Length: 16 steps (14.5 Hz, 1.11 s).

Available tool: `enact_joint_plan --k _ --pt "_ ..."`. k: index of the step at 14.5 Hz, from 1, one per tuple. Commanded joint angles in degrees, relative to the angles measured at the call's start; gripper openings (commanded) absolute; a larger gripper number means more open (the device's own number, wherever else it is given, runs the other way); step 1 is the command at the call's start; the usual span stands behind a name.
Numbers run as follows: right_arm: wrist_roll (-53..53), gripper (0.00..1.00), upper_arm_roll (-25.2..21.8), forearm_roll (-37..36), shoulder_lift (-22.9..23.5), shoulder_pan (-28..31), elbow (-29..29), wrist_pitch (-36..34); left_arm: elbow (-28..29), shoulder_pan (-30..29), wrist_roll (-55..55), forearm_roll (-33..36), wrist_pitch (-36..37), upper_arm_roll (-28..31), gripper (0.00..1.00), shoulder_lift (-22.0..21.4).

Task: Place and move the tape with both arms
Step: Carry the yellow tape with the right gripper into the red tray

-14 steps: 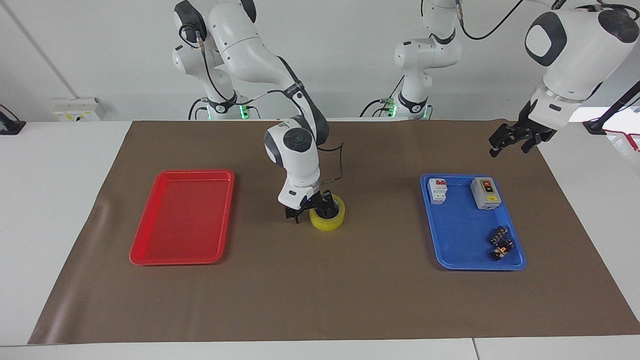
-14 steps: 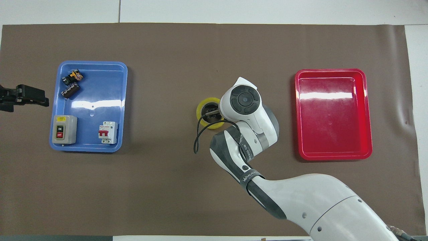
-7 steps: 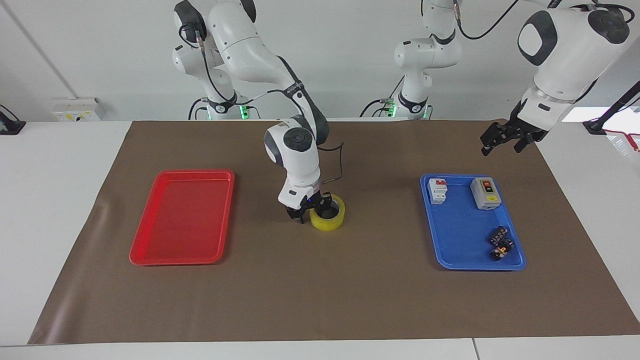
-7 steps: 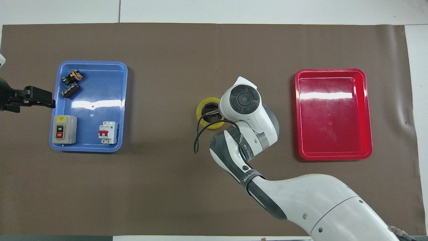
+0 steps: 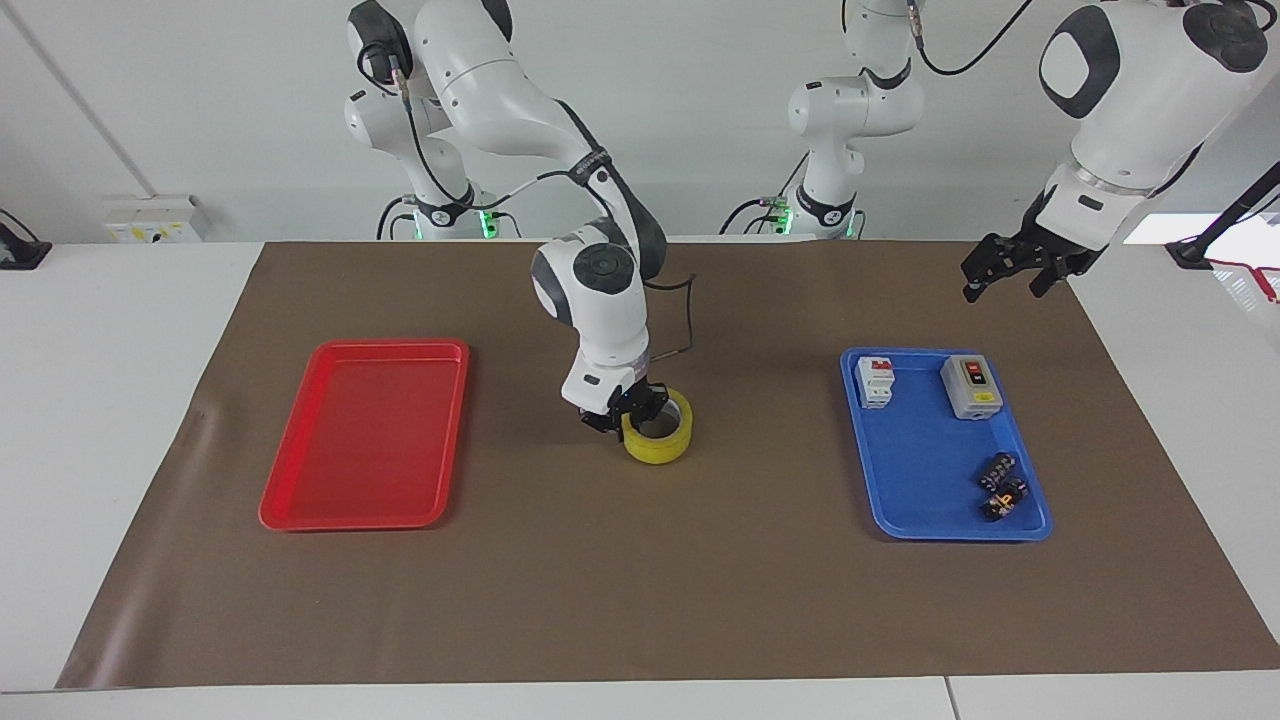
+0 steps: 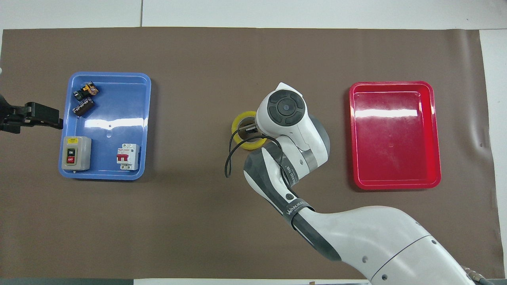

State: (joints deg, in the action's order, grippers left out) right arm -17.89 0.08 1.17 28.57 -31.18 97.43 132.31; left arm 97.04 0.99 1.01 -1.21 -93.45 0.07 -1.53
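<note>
The yellow tape [image 5: 660,440] is at the middle of the brown mat, between the two trays. My right gripper [image 5: 625,412] is shut on the roll's wall, one finger inside the core and one outside. The roll looks slightly tilted, and I cannot tell whether it still touches the mat. In the overhead view the right wrist covers part of the tape [image 6: 239,126], and the right gripper [image 6: 250,129] shows only inside the core. My left gripper [image 5: 1005,272] hangs empty in the air over the mat beside the blue tray [image 5: 920,450]; it also shows in the overhead view [image 6: 41,117].
The red tray [image 5: 365,345] lies bare toward the right arm's end. The blue tray [image 6: 115,114] holds a grey switch box [image 5: 971,385], a white breaker [image 5: 875,381] and small dark parts [image 5: 1000,485]. The green-lit bases of my two arms stand at the robots' edge.
My right wrist has risen a little and the tape has shifted slightly with it. My left gripper has barely moved.
</note>
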Motion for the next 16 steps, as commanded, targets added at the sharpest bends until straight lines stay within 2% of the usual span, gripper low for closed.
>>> enact_joint_plan --k 1,4,6,10,16 --pt "0.48 0.0 0.18 -0.64 0.25 0.42 -1.54 -2.13 -0.36 0.94 -3.02 -1.08 2.13 1.42 1.0 -0.67" --pt "0.57 0.0 0.09 -2.39 -0.36 2.78 -6.09 -9.4 -1.75 1.12 -4.79 -0.81 3.36 2.56 1.0 -0.67" --pt "3.54 0.0 -0.17 -4.32 -1.84 6.02 -7.7 -13.99 -5.26 1.12 -4.79 -0.72 6.34 2.57 1.0 0.03" --pt "19.16 0.0 -0.17 -4.42 -7.47 17.53 -6.65 -21.46 -8.44 1.03 -4.79 -0.64 9.34 2.48 1.0 1.08" --pt "42.54 0.0 -0.17 -4.33 -10.03 32.38 -1.48 -21.66 -8.35 0.94 -4.79 -0.55 9.52 1.86 1.0 1.17"
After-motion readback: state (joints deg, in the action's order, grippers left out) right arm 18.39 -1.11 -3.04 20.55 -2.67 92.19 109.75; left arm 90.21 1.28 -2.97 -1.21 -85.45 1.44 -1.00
